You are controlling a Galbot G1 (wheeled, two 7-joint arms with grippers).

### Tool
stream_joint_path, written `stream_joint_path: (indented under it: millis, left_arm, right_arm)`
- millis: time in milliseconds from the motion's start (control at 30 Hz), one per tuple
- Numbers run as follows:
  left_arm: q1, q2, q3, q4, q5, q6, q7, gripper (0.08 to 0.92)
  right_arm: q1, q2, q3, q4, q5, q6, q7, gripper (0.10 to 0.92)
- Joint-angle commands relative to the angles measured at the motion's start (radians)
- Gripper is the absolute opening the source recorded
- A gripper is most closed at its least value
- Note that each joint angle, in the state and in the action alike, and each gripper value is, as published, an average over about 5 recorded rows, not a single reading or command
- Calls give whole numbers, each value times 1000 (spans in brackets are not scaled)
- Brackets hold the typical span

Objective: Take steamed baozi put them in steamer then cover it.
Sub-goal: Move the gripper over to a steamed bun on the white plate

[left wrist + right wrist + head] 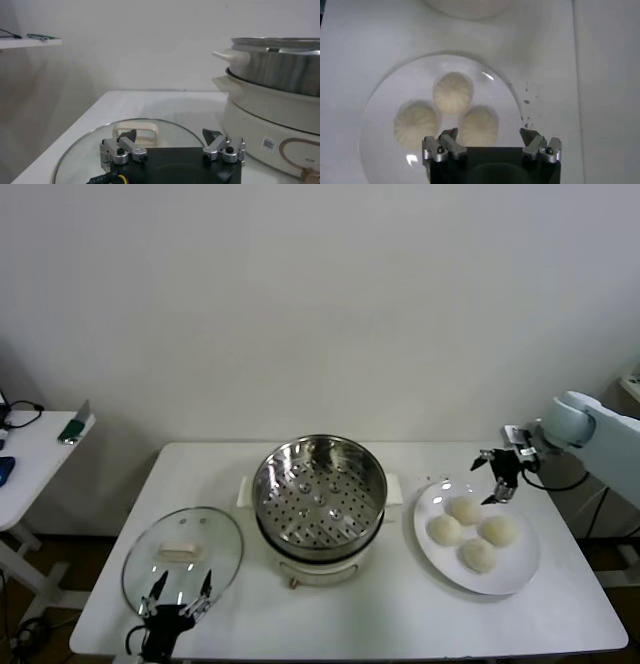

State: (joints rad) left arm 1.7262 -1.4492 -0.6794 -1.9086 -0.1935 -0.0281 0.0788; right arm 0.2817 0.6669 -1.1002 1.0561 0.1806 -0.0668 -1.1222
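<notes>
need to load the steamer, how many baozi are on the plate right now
4, all on the white plate right of the steamer: baozi at back, left, right, front. None appear hidden.

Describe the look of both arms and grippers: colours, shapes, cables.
The right arm has a smooth pale blue-grey rounded shell with black cable near the wrist. Both the right gripper and left gripper have a black body and two silver metal fingers with dark tips. A black cable trails beside the left gripper.

Four baozi [470, 532], one plate [520, 579], one steamer [318, 489], seemingly one cover [183, 557].
</notes>
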Motion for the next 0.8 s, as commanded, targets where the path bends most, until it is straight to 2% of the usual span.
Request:
stream_joint_path:
  millis: [33,800]
  left_arm:
    - [0,-2,-2,3,0,-1,0,823]
    - [1,0,4,20,8,-3,0,823]
  right_arm:
    - [-10,105,-58,-120,-27,-8,-35,823]
    - [-179,205,105,-276,-195,16,40,823]
